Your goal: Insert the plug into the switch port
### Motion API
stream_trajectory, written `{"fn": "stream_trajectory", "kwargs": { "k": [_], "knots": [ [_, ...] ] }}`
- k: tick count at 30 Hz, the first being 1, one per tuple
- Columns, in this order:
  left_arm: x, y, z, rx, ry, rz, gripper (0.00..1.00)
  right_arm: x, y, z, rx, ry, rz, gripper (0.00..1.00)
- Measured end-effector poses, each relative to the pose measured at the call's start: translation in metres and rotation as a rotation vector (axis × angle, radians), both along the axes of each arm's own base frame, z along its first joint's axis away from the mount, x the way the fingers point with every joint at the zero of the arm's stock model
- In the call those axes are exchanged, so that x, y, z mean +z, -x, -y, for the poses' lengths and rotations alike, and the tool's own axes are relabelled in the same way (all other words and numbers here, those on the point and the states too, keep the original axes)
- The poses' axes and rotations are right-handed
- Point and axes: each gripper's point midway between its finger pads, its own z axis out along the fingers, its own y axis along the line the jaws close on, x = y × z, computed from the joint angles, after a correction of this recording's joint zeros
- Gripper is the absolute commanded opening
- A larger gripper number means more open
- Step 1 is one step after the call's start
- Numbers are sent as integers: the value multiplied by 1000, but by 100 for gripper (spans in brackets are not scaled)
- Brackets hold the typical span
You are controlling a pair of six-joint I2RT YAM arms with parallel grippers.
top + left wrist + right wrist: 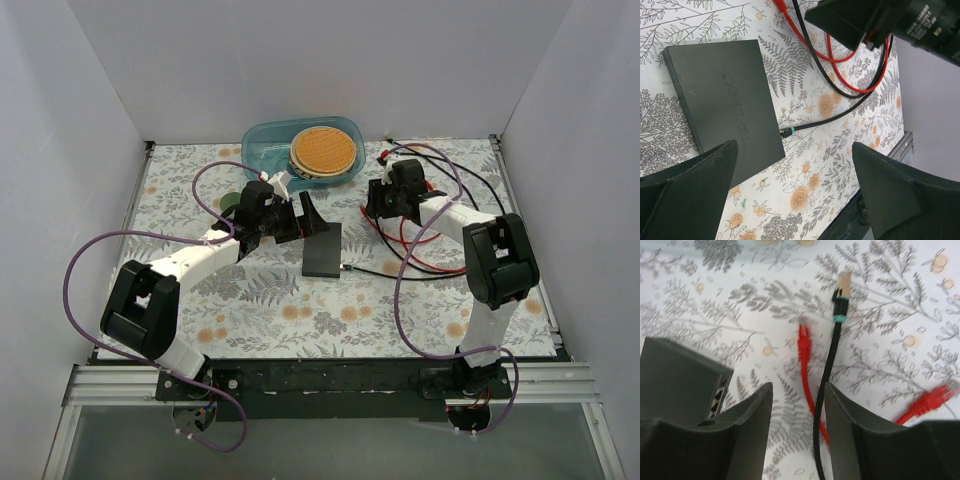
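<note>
My right gripper (799,390) stands half-open astride the black cable (827,370), gripping nothing. The cable's free plug (844,284) lies on the table (900,340) just ahead of the jaws, with its long axis pointing away from them. The switch (677,380) sits to that gripper's left, sockets (717,395) facing it, but the left arm is nearer. My left gripper (795,150) hangs wide open by the switch, whose top reads TP-LINK (737,112). Another cable end (786,131) touches the socket edge; it's possibly seated, but I can't tell.
</note>
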Motion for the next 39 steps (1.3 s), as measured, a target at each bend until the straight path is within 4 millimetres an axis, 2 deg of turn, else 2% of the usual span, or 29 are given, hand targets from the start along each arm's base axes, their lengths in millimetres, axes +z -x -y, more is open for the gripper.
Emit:
{"fn": "stream_trajectory", "kwargs": {
  "k": [3, 8, 9, 11, 14, 19, 22, 24, 26, 31, 33, 36, 39],
  "knots": [
    [0, 1, 1, -7, 3, -2, 98, -9, -19, 2, -39, 27, 7, 48],
    [1, 3, 2, -18, 7, -3, 98, -37, -26, 10, -86, 83, -26, 39],
    [1, 3, 2, -18, 7, -2, 98, -41, -29, 12, -96, 93, -29, 32],
    [1, 3, 2, -19, 7, -2, 98, -43, -36, 14, -115, 110, -17, 29],
    [0, 3, 2, -21, 5, -2, 98, -46, -42, 18, -140, 131, -9, 2],
    [-8, 9, -2, -20, -4, -17, 98, -46, -48, 16, -143, 125, 3, 1],
    [-9, 13, -5, -14, -8, -18, 98, -43, -39, 12, -113, 98, 4, 1],
    [-5, 16, -8, -5, -7, -3, 98, -36, -27, 9, -81, 73, -3, 1],
    [3, 20, -13, 11, -1, 28, 98, -16, -16, 3, -37, 32, 8, 1],
    [37, 26, -21, 38, 53, 152, 98, 69, 2, -20, 113, -111, 144, 1],
    [48, 27, -21, 32, 76, 190, 98, 91, 18, -28, 184, -167, 180, 1],
    [59, 26, -18, 17, 102, 233, 98, 99, 51, -39, 306, -244, 170, 1],
    [64, 26, -15, 0, 117, 251, 98, 86, 83, -46, 398, -308, 100, 1]
  ]
}}
